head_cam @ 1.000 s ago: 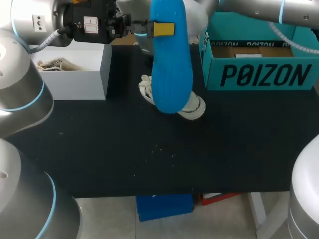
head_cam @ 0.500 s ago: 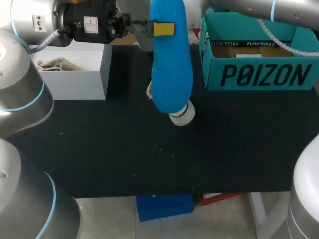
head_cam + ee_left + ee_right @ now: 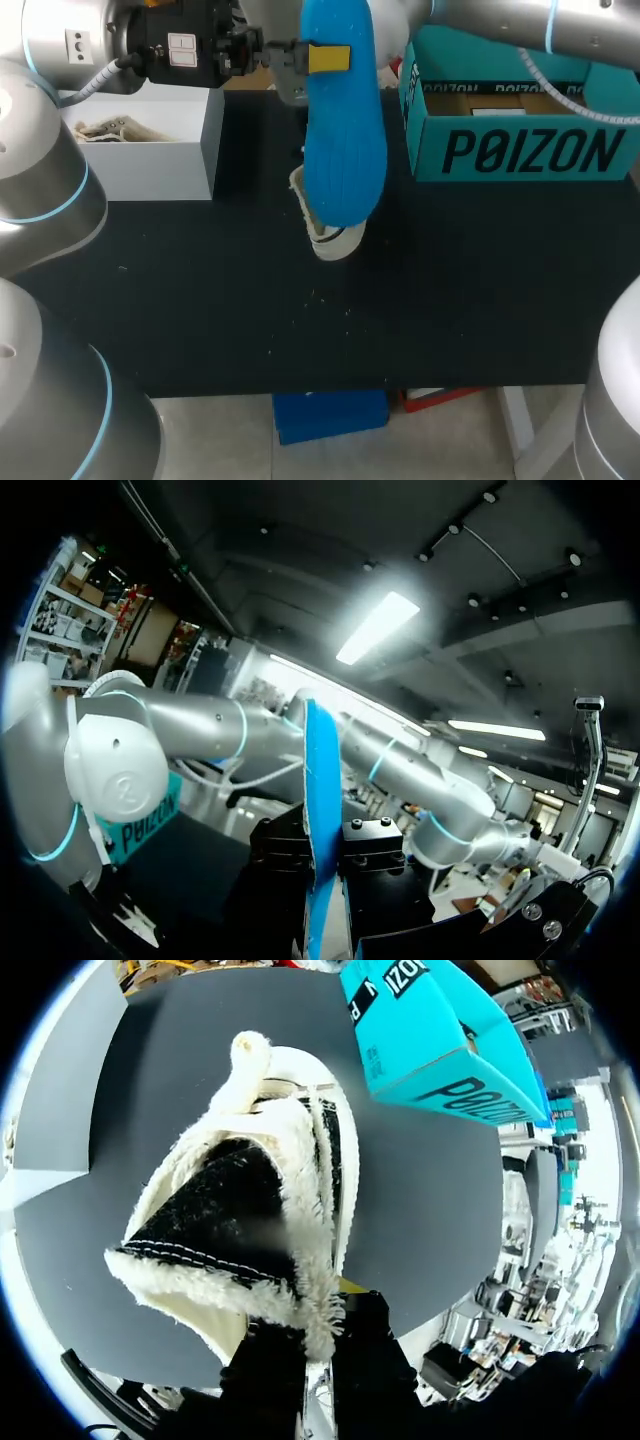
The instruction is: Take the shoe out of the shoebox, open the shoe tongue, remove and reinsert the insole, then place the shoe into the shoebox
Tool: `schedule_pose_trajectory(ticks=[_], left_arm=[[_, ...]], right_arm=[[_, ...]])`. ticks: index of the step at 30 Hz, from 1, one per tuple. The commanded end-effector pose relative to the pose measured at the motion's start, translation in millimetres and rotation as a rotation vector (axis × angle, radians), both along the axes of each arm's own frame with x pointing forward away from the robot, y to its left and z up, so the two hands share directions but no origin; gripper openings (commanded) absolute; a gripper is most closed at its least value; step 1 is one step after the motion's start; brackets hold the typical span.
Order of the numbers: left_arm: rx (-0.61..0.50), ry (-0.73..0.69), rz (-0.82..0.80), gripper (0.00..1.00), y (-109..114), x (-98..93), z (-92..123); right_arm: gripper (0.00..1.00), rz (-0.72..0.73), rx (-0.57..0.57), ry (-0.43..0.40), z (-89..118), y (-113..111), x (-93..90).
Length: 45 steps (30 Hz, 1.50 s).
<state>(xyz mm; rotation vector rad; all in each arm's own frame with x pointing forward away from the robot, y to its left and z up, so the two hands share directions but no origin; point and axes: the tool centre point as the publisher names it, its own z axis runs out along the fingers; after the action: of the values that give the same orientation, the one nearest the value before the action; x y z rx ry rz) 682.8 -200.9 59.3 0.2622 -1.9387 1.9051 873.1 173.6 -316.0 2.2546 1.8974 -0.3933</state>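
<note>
Black tabletop [image 3: 200,300], two boxes along its far edge. Left gripper [image 3: 320,868]: fingers clamped on the bright blue foam insole [image 3: 345,150], one from each side; in the left wrist view the insole stands edge-on between the two black fingers, and in the head view a yellow tip [image 3: 330,58] lies flat on its face near one end. Insole is held above the table mid-field, and its free end overlaps the shoe from the head camera's angle. Right gripper [image 3: 318,1345]: fingers pinched together on the fleece collar of the white fleece-trimmed shoe with dark lining [image 3: 250,1190], with the collar edge running down between them. Shoe hangs ahead of the fingers, opening toward the wrist camera. Head view shows only part of the shoe [image 3: 332,240] poking out past the insole's end, clear of both boxes. Open teal cardboard shoebox [image 3: 520,150] sits on the right side of the table; inside I can see brown cardboard and a pale sheet [image 3: 500,100]. Open white rectangular box [image 3: 150,160] sits on the left side and holds a crumpled beige bundle [image 3: 108,128]; can't tell what it is.
</note>
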Motion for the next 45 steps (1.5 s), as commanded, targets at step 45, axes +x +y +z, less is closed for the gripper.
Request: schedule_pose_trajectory(ticks=[45], left_arm=[[0.001, 0.000, 0.001, 0.00, -2, 0.0, -1]], right_arm=[[0.00, 0.011, 0.154, 0.001, -76, 27, -33.2]])
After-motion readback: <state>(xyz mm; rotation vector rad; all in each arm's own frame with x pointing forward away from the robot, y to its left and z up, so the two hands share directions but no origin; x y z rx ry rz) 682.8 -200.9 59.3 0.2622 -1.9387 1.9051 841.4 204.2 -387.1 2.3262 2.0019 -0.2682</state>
